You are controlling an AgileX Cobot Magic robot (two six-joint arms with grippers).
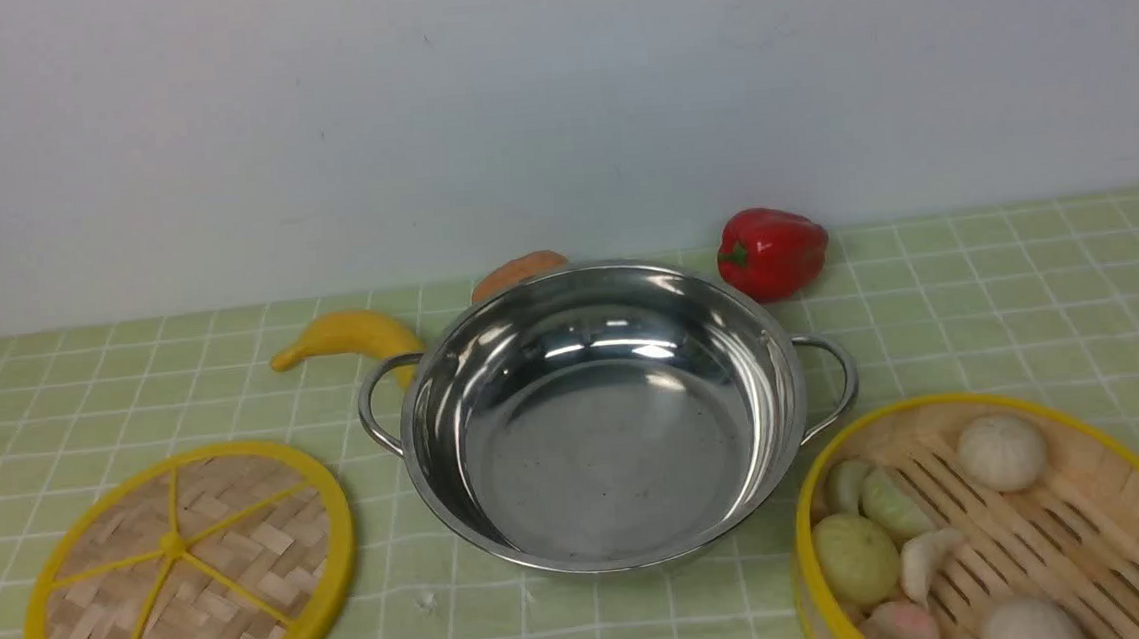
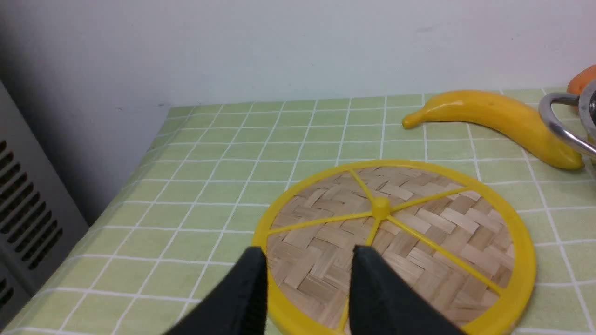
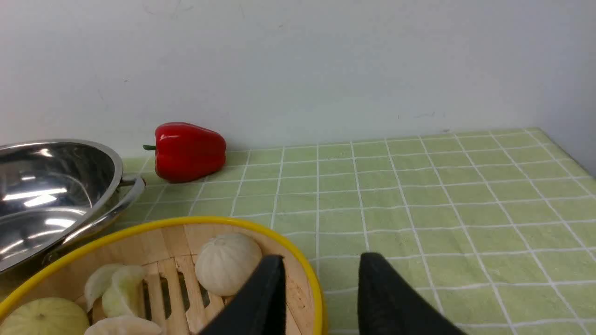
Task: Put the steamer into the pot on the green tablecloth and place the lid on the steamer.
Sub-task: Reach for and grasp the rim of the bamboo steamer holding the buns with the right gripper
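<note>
The shiny steel pot (image 1: 606,417) stands empty in the middle of the green tablecloth (image 1: 1030,307). The flat woven lid (image 1: 187,577) lies to its left. At the front right sits the steamer (image 1: 995,530), holding buns and dumplings. Neither gripper shows in the front view. In the left wrist view my left gripper (image 2: 311,253) is open over the lid's (image 2: 419,223) near rim, one finger outside the rim and one over the weave. In the right wrist view my right gripper (image 3: 322,258) is open astride the steamer's (image 3: 153,246) yellow rim, one finger inside and one over the cloth.
A banana (image 1: 350,337) lies behind the pot's left handle, an orange vegetable (image 1: 516,271) behind the pot, and a red pepper (image 1: 770,250) at the back right. A white wall closes the back. A grey vented panel (image 2: 28,218) stands past the cloth's left edge.
</note>
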